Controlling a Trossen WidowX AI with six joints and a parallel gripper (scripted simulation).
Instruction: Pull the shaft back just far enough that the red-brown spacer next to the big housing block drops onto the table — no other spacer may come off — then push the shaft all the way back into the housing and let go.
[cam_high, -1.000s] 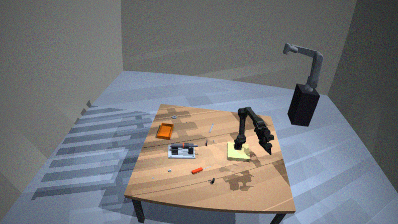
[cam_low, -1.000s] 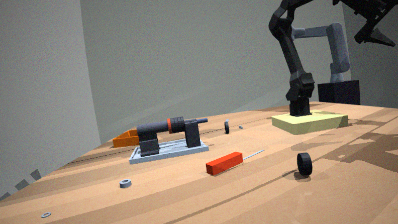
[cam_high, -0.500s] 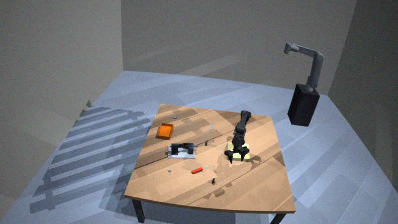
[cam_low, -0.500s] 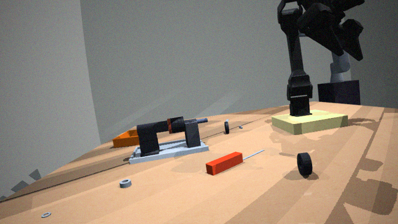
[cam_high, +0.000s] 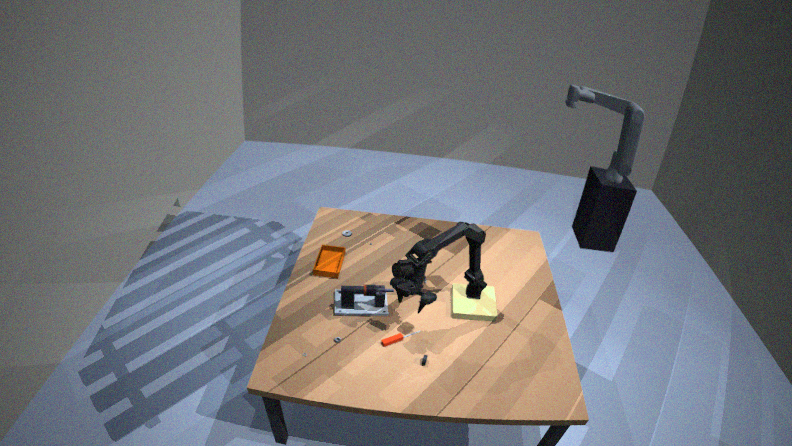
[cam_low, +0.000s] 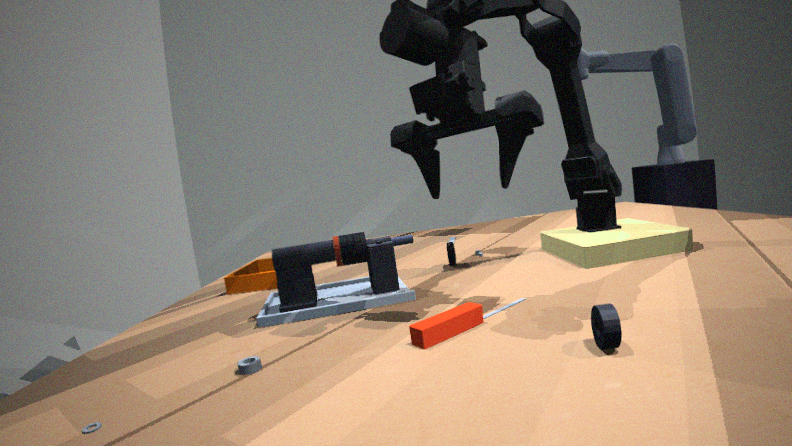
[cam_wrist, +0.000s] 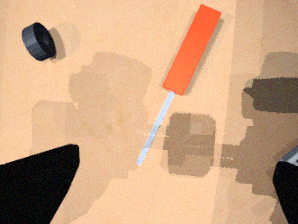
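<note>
The red-brown spacer sits on the shaft, between the barrel of the big housing block and a stack of dark spacers. The stack reaches to the smaller post. The free end of the shaft sticks out beyond that post. The blocks stand on a pale grey base. My gripper is wide open and empty, pointing down, well above the table and to the right of the shaft end.
A red-handled screwdriver lies in front of the base. A black ring stands near it; another black ring stands behind. A grey nut lies front left. An orange bin stands behind the housing.
</note>
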